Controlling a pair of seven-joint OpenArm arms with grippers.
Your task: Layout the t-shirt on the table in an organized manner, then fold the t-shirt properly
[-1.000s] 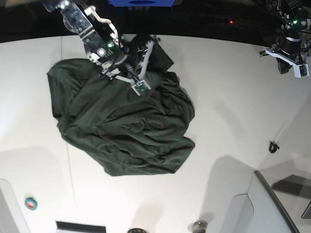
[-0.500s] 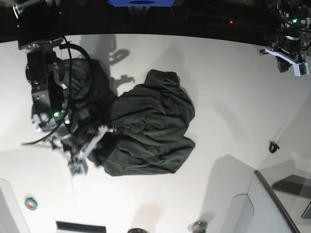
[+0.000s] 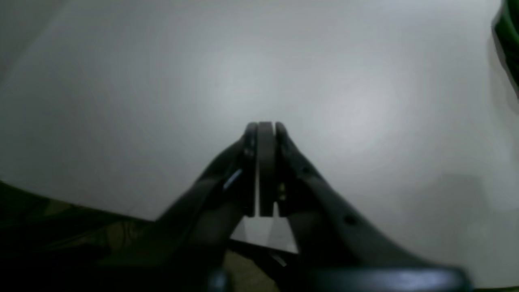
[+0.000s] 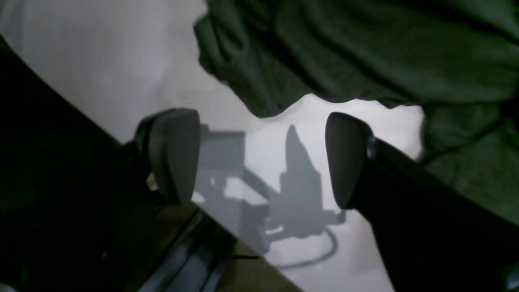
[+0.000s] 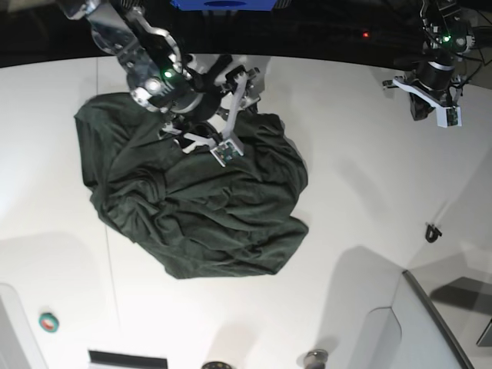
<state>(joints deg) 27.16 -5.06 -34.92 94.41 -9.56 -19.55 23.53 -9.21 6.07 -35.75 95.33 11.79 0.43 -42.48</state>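
Observation:
The dark green t-shirt (image 5: pixel 192 200) lies crumpled in a wide heap on the white table (image 5: pixel 369 192), left of centre. My right gripper (image 5: pixel 234 77) hovers at the shirt's far edge. In the right wrist view it (image 4: pixel 259 158) is open and empty, with bare table (image 4: pixel 101 61) between its fingers (image 4: pixel 174 154) and the shirt's hem (image 4: pixel 365 48) just beyond them. My left gripper (image 5: pixel 423 104) is at the far right corner, well away from the shirt. In the left wrist view it (image 3: pixel 261 125) is shut on nothing above bare table (image 3: pixel 162 81); a sliver of shirt (image 3: pixel 509 32) shows at the right edge.
A small dark object (image 5: pixel 433 232) lies on the table at the right. A teal and red round thing (image 5: pixel 48 322) sits at the front left. A grey angled structure (image 5: pixel 430 323) fills the front right corner. A thin dark seam (image 5: pixel 108 254) runs down the left side.
Half a second ago the right arm was low at the left with the shirt's left part bunched up; now it is at the shirt's far edge, the shirt spread wide. The left arm shifted slightly left.

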